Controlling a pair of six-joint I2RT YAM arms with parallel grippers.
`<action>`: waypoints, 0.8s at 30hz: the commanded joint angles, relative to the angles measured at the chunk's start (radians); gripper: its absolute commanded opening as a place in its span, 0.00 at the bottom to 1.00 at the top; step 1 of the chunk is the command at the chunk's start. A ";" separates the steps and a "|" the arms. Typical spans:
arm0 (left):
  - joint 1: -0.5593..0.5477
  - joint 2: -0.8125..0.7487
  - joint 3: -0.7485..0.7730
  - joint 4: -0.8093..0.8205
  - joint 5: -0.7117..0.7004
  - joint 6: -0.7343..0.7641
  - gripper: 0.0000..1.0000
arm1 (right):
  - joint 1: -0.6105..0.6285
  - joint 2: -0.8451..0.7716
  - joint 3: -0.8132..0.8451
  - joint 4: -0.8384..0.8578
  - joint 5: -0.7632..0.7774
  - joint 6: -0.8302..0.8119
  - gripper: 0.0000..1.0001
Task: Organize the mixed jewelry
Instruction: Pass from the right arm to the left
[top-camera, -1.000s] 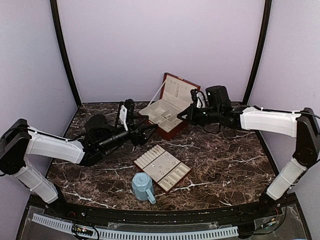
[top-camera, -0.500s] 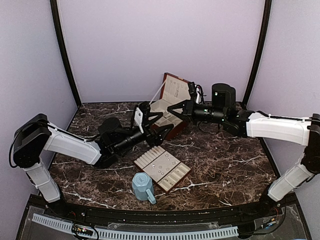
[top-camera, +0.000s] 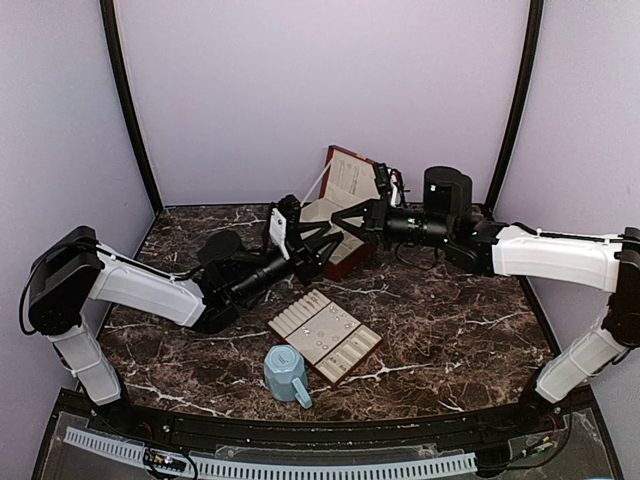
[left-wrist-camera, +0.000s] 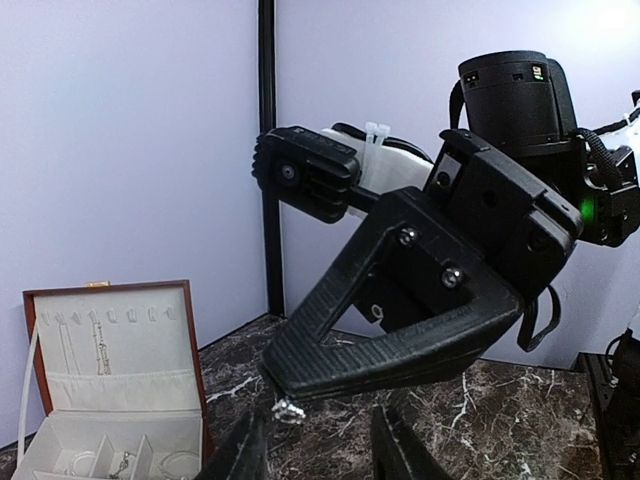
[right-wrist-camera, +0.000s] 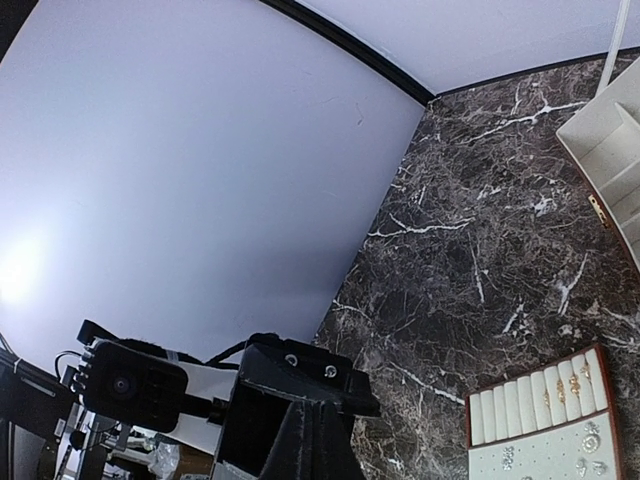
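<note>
My right claw is pressed together, pinching a tiny silvery piece at its very tip. It hangs in the air above the marble table, close by the open jewelry box. My left claw faces it with fingers spread, the piece just above the gap and touching neither finger (as far as my wrist view shows). The two claws crowd each other at the box's front edge, while marble stretches wide to my right toward the lilac wall. Other small bits sit on the cream-lined tray beside the blue mug. Thin hoops lie in the box's compartments, cut off at the picture's lower edge. What sort of piece I pinch is too small to tell.
</note>
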 joint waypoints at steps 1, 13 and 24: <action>-0.004 -0.006 0.030 0.017 -0.027 -0.002 0.37 | 0.012 -0.018 0.001 0.052 -0.019 0.006 0.00; -0.003 -0.012 0.027 0.016 -0.036 -0.033 0.23 | 0.013 -0.009 -0.003 0.048 -0.027 0.009 0.00; -0.004 -0.019 0.022 0.018 -0.041 -0.032 0.16 | 0.013 0.003 -0.011 0.038 -0.022 0.008 0.00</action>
